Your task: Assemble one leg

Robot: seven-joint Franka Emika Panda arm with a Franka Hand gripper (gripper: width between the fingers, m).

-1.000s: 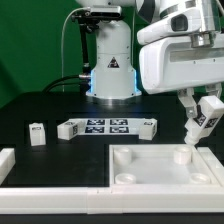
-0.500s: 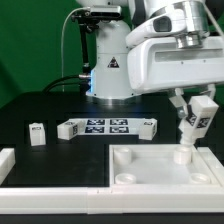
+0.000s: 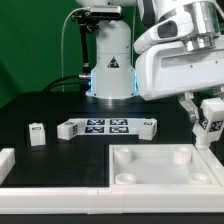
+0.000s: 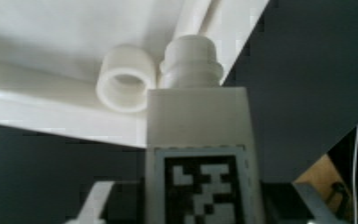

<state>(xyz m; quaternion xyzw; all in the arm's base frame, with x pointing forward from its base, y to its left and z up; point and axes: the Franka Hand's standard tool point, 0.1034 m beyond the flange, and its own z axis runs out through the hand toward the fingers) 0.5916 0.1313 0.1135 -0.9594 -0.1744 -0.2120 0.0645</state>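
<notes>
**One leg gripped over the panel corner**

Nearest lies the white panel (image 3: 150, 172) with round corner sockets. Over its far corner, on the exterior view's right, the gripper (image 3: 207, 118) is clamped on the leg (image 3: 213, 128). The leg is tilted, and its peg (image 4: 190, 55) is beside a socket (image 4: 126, 78), not inside. Farther back lie the marker board (image 3: 108, 127) and three more legs (image 3: 37, 133).

A green backdrop (image 3: 25, 45) fills the exterior view's left behind the counter (image 3: 40, 108). The counter is matt black and evenly lit, with only faint shadows on it. A white rail (image 3: 50, 200) runs along its near edge, and a short white stub (image 3: 5, 160) rises at that rail's end on the exterior view's left. The marker board (image 3: 107, 127) lies flat mid-counter. In the wrist view the counter is a dark blur.
</notes>
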